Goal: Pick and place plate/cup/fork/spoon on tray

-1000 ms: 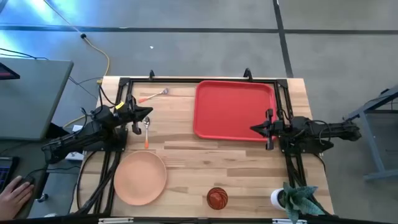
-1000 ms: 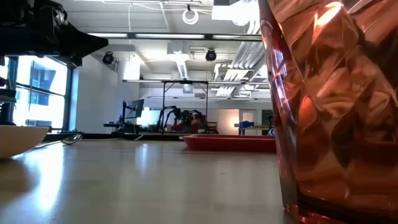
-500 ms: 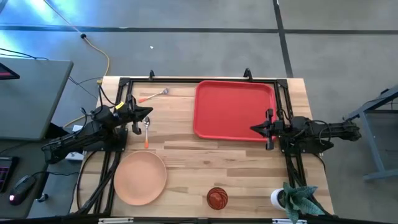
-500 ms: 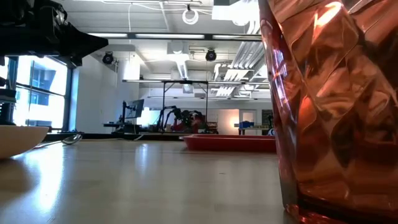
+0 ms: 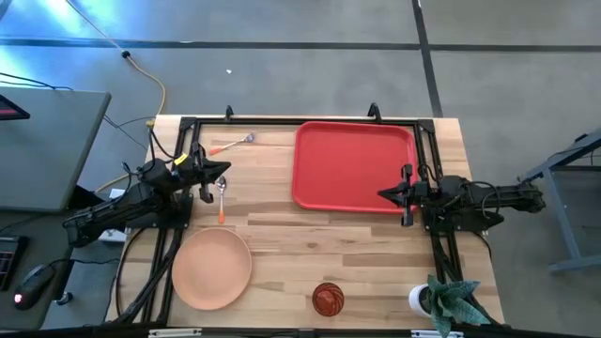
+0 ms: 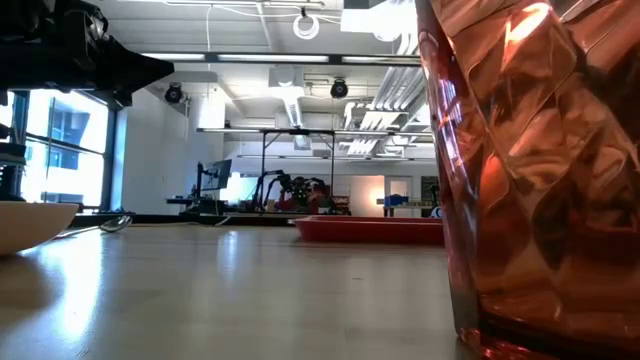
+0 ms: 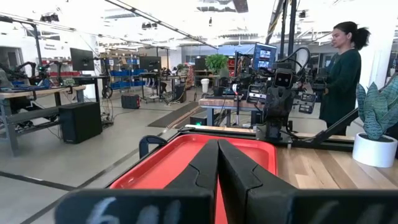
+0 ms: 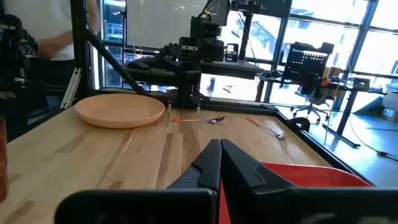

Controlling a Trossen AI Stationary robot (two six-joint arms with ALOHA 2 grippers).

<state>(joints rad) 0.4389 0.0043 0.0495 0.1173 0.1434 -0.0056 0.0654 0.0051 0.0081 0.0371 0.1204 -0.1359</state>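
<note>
The red tray (image 5: 352, 165) lies at the table's far right; it also shows in the low view (image 6: 368, 229). The peach plate (image 5: 211, 268) lies flat at the near left. The dark red cup (image 5: 328, 298) stands at the near edge and fills the low view's right side (image 6: 530, 170). The spoon (image 5: 222, 200) and the fork (image 5: 234, 144) lie flat at the far left. My left gripper (image 5: 222, 170) is shut and empty, just beyond the spoon's bowl. My right gripper (image 5: 381, 194) is shut and empty, over the tray's near right corner.
A white pot with a green plant (image 5: 424, 299) stands at the near right corner. Black frame rails (image 5: 282, 120) run along the far edge and both sides. A person (image 7: 343, 68) stands beyond the table's right side. Bare wood lies between plate and tray.
</note>
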